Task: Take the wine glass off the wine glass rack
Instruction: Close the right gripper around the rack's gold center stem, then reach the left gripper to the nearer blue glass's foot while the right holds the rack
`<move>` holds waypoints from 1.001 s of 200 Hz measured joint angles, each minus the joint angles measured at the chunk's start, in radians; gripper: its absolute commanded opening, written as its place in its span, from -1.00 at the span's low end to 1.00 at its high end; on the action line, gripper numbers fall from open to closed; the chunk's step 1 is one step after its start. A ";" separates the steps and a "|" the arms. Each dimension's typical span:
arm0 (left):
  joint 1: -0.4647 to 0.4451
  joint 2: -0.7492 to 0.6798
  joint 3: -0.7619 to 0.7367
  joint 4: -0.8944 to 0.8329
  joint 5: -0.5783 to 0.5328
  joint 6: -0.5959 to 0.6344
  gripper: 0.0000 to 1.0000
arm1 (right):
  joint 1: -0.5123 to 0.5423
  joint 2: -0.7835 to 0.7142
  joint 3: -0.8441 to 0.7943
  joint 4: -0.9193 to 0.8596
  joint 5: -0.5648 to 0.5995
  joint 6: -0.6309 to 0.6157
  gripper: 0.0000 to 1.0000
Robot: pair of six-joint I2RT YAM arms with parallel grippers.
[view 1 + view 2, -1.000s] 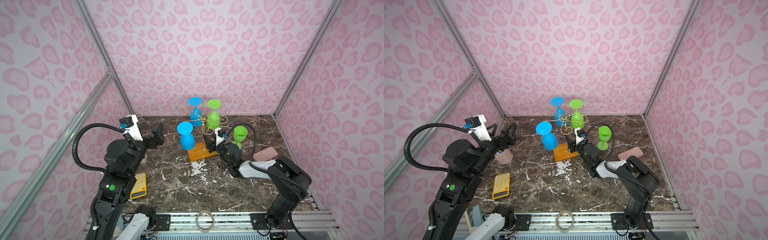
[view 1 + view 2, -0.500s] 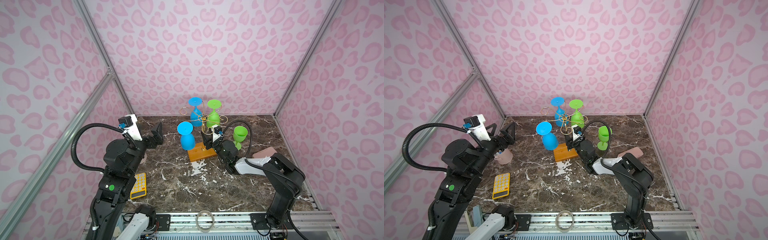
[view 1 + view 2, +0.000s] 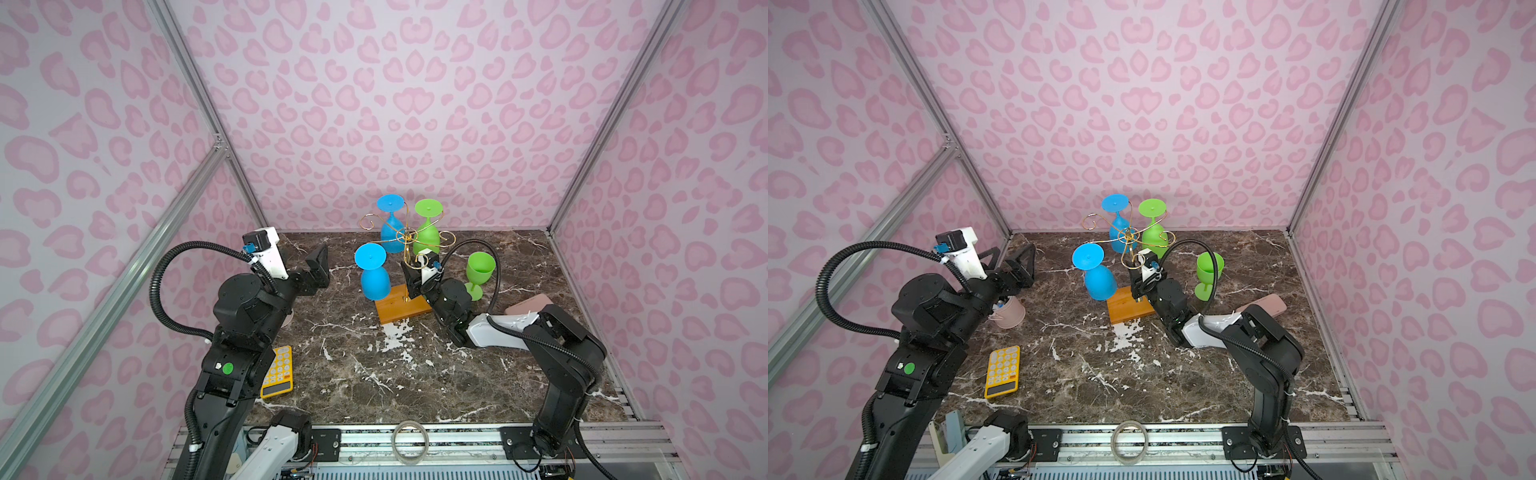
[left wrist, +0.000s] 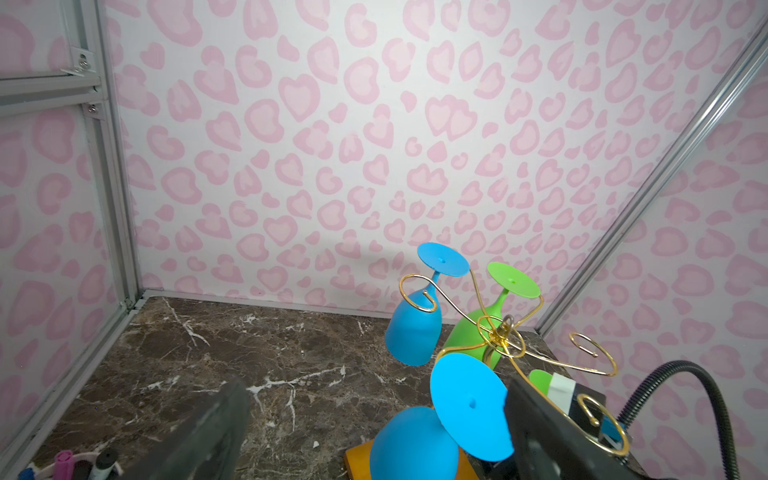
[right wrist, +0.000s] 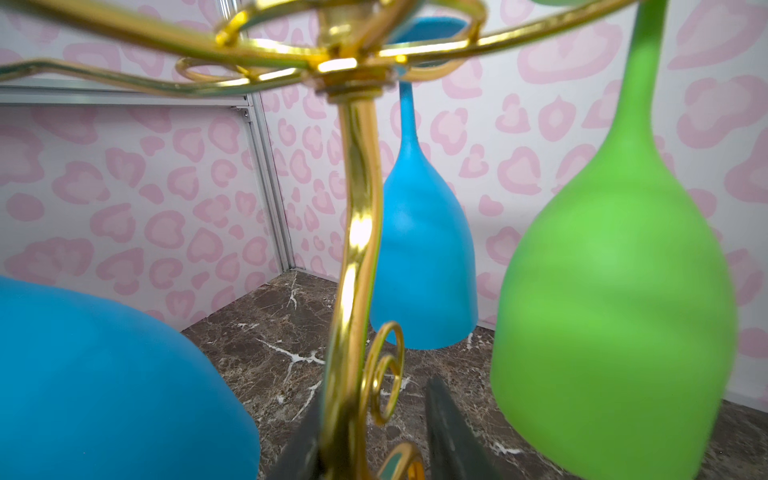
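The wine glass rack, gold wire on an orange-brown wooden base, stands mid-table. Three wine glasses hang upside down from it: a blue one at the front left, a blue one and a green one at the back. My right gripper is low at the rack's post. Its jaws straddle the post: one finger is against it and the other stands a gap away. My left gripper hovers wide open and empty, left of the front blue glass.
A fourth glass, green, stands upright on the table right of the rack. A pink case lies behind my right arm. A pink cup of pens and a yellow calculator are by my left arm. A tape roll sits on the front rail.
My right gripper has stayed at the rack's post and its jaws have narrowed. The left arm has stayed where it was.
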 measured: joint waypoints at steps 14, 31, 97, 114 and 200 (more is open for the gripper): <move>0.001 0.012 0.004 -0.002 0.015 -0.010 0.95 | 0.001 0.000 0.001 0.000 -0.002 -0.005 -0.46; 0.004 0.035 0.018 -0.010 0.036 -0.031 0.96 | 0.004 0.000 0.001 -0.002 0.000 -0.013 -0.55; 0.058 0.221 0.122 -0.129 0.324 -0.168 0.84 | 0.015 0.000 0.006 -0.016 0.029 -0.065 -0.71; 0.078 0.257 0.123 -0.149 0.436 -0.206 0.78 | 0.018 0.000 0.006 -0.016 0.039 -0.072 -0.73; 0.097 0.277 0.125 -0.229 0.728 -0.234 0.60 | 0.028 0.004 0.019 -0.026 0.068 -0.095 -0.94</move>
